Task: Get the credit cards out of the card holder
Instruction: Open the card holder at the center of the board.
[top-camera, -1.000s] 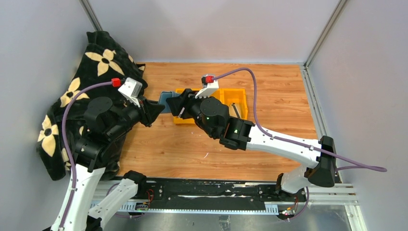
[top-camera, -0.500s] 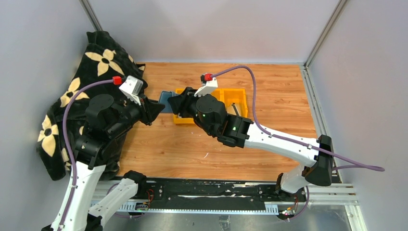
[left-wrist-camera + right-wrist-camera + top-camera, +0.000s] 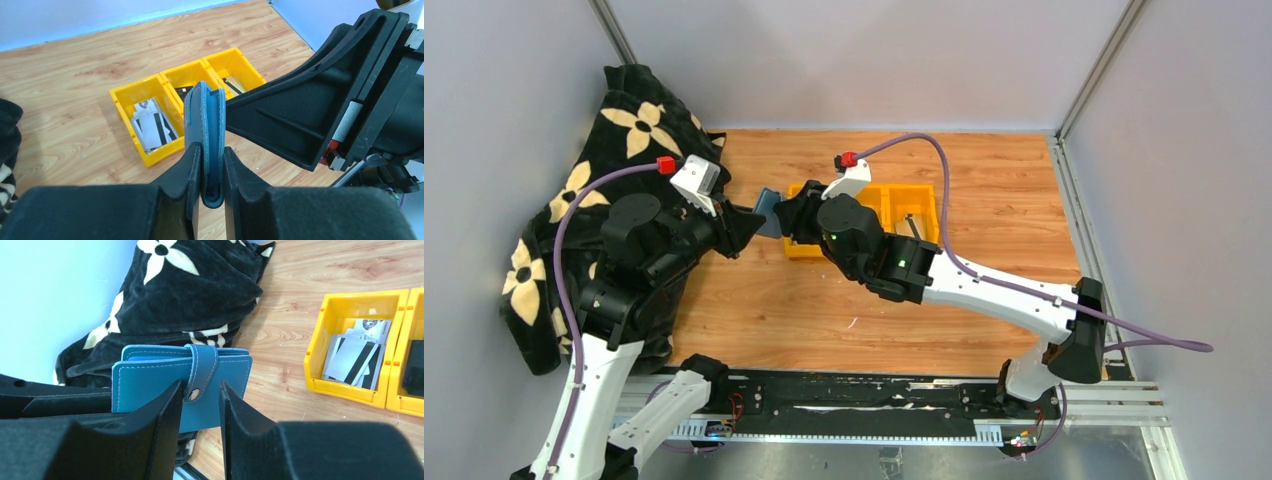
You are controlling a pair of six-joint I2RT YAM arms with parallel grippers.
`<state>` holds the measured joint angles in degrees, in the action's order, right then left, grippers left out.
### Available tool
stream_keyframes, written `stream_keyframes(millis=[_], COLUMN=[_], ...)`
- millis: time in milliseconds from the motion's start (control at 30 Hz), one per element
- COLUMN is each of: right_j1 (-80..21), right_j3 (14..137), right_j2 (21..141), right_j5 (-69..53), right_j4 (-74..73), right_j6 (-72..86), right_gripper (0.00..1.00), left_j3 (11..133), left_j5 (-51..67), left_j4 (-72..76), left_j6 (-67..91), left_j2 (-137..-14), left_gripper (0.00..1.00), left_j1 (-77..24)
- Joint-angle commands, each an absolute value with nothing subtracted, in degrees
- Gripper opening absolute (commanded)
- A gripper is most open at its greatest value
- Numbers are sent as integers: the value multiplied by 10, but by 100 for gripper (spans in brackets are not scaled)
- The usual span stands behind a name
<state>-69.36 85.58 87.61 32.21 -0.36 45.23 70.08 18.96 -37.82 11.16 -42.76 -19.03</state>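
The card holder [image 3: 767,208] is a teal-blue folded wallet, held upright above the table. My left gripper [image 3: 212,150] is shut on its folded edge [image 3: 204,120]. The strap tab [image 3: 204,365] wraps over the top and its round snap [image 3: 194,395] is fastened, so the holder is closed. My right gripper [image 3: 200,385] faces the holder's flat side [image 3: 145,385], open, with one finger on each side of the strap tab and a small gap showing. In the top view the right gripper [image 3: 782,215] meets the left gripper [image 3: 749,225] at the holder. No credit cards show in the holder.
A row of yellow bins [image 3: 904,210] stands just behind the grippers. The left bin [image 3: 345,390] holds pale cards with black stripes [image 3: 352,357], and the bin beside it holds a dark item. A black blanket with cream flowers [image 3: 624,130] is heaped at the left wall.
The right gripper has moved slightly left toward the holder and its jaws have narrowed around the strap tab. The left gripper and the holder have stayed put.
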Motion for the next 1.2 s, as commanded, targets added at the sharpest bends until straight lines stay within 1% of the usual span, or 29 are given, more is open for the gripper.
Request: stream_keyframes(millis=[0, 100, 167, 300, 500, 633, 800, 967, 1167], right_j1=[-691, -703, -709, -716, -731, -733, -733, -733, -731], right_j3=[902, 934, 950, 974, 996, 987, 956, 939, 896], right_j2=[926, 949, 963, 978, 1000, 1002, 985, 969, 930], right_j5=[381, 408, 425, 454, 498, 508, 469, 426, 404], right_j4=[-65, -74, -76, -79, -72, -62, -17, -5, 25], right_j6=[472, 457, 443, 415, 341, 296, 227, 162, 130], right_gripper=[34, 22, 11, 0, 0, 0, 0, 0, 0], left_j3=[731, 730, 727, 724, 723, 731, 746, 771, 779], left_j5=[243, 240, 231, 186, 112, 107, 121, 128, 113], left_j4=[-342, -342, -342, -336, -306, -308, -336, -365, -377], left_j6=[134, 130, 123, 100, 62, 38, -11, -70, -129], left_j2=[-420, -420, -419, -413, -397, -397, -404, -412, -408], left_gripper=[0, 0, 0, 0, 0, 0, 0, 0, 0], left_j1=[-194, -194, -194, -194, -194, -194, -194, -194, -194])
